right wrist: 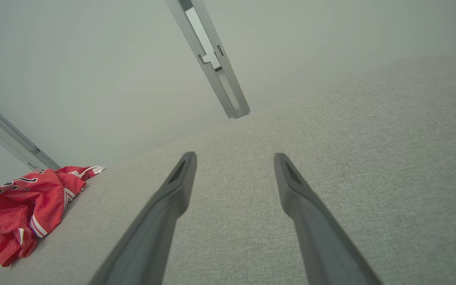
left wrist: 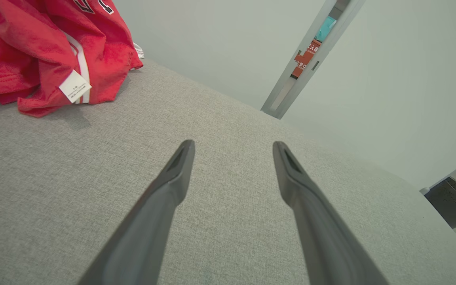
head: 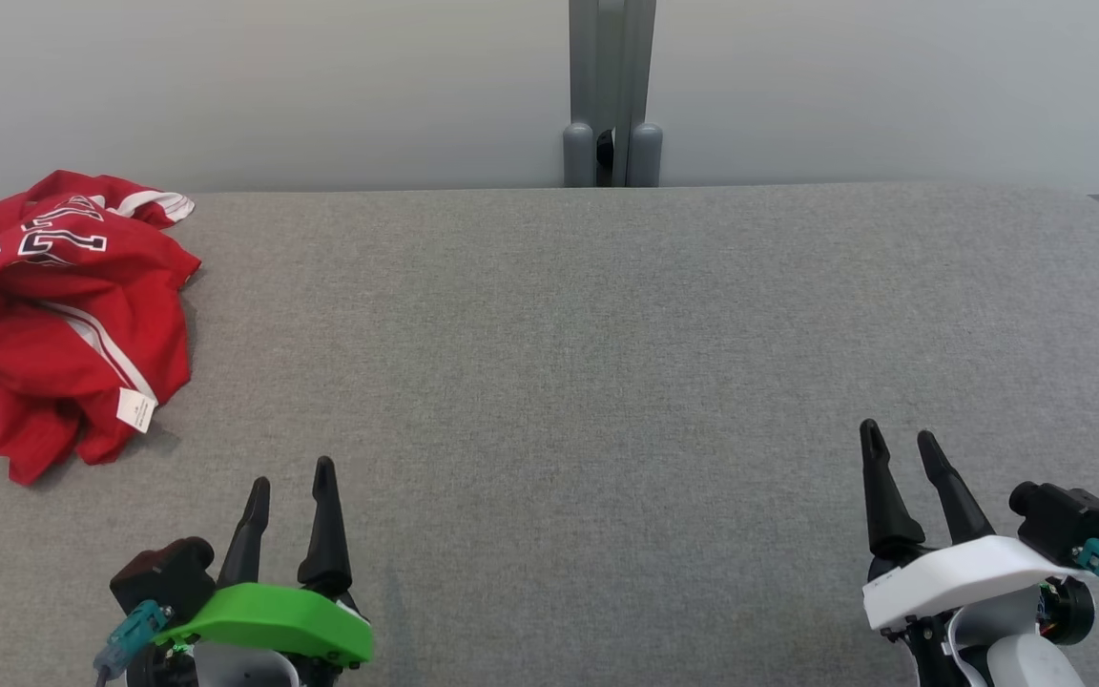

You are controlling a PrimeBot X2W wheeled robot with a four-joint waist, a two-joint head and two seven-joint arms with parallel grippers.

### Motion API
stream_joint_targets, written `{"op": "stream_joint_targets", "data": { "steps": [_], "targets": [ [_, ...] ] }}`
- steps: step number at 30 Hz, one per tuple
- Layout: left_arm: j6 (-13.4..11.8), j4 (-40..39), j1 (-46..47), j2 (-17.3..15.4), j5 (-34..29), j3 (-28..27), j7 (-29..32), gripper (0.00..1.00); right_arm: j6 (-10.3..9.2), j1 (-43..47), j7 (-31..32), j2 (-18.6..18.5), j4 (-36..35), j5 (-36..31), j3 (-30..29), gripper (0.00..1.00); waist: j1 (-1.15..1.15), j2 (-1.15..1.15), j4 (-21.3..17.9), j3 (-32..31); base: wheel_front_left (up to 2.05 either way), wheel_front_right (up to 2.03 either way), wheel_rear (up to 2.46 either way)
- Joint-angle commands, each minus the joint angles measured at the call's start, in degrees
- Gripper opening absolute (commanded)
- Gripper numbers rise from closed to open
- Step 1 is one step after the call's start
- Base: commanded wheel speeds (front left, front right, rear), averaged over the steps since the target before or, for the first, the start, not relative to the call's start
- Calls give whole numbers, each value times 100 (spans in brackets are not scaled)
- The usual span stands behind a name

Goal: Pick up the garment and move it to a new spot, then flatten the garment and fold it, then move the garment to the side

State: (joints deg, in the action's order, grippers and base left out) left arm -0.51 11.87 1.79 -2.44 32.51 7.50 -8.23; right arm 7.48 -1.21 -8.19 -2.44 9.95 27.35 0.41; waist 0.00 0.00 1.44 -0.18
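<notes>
On the table [head: 549,363], the garment [head: 53,315] lies far left, beyond the left gripper [head: 292,472], well apart from the right gripper [head: 898,431].

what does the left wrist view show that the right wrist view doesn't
Left wrist view, not the right: the left gripper, open, a red sign in the post's gap, and a dark object past the table's edge. Right wrist view, not the left: the right gripper, open, and a second metal rail behind the garment. Both: the crumpled red garment, the grey table, the upright post and the pale wall.
</notes>
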Motion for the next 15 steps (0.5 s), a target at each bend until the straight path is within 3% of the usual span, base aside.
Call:
{"op": "stream_joint_targets", "data": {
  "steps": [1, 15],
  "targets": [
    [-30, -19, 13, -43, -160, 31, -60, 100, 1, -10, -72, -34, -25, -181, 17, 100, 0, 0, 3, -1, 0, 0, 0],
    [-110, 190, 104, -49, -915, 226, -256, 100, 1, -48, -262, -41, 121, -1021, 114, 100, 0, 0, 35, 5, 0, 0, 0]
  ]
}}
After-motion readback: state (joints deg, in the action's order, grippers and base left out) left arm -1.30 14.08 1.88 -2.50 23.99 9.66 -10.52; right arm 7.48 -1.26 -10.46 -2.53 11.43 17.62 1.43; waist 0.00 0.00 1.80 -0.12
